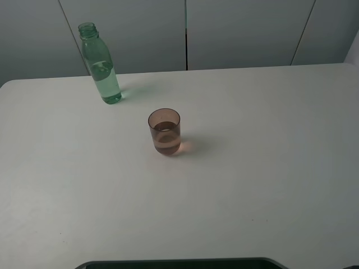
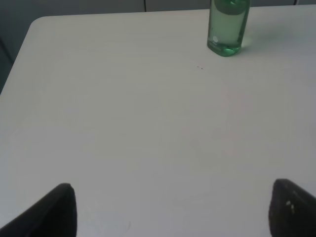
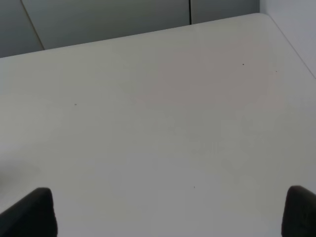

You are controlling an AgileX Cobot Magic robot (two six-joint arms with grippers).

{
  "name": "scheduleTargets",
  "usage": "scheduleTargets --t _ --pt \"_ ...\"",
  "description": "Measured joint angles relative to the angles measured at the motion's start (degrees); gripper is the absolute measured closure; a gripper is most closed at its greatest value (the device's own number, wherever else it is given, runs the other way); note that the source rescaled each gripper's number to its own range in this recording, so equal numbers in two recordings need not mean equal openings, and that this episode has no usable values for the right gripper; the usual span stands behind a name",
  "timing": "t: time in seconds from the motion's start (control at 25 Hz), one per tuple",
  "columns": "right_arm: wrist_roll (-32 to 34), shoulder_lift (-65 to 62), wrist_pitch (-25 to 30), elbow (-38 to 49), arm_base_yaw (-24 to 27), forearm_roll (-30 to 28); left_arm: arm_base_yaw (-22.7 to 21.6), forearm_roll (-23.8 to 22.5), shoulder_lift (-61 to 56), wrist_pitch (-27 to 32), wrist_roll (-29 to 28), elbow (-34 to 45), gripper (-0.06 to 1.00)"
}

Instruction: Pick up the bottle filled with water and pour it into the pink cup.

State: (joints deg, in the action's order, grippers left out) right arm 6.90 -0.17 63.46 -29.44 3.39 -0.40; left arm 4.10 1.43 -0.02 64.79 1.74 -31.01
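text: we read none | labels: we find none on the bottle | brands, numbers: none on the pink cup

1. Two black fingertips of the left gripper are seen, matte and wedge-shaped with rounded ends; a pale speck (possibly a screw or a scuff) is carried on one.
2. Two black, blunt, rounded fingertips of the right gripper are seen, plain and unmarked.
3. No arm links or cables are shown in the high view.
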Motion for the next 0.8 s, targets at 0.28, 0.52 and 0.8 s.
scheduleTargets --t 0.28,0.52,0.8 --pt "0.0 0.0 0.0 0.0 0.0 0.0 0.0 0.0 0.0 0.0 0.0 0.0 -0.06" --pt "0.0 0.0 0.0 0.0 0.0 0.0 0.0 0.0 0.0 0.0 0.0 0.0 -0.06" --pt "0.0 0.0 0.0 0.0 0.0 0.0 0.0 0.0 0.0 0.0 -0.12 0.0 -0.06"
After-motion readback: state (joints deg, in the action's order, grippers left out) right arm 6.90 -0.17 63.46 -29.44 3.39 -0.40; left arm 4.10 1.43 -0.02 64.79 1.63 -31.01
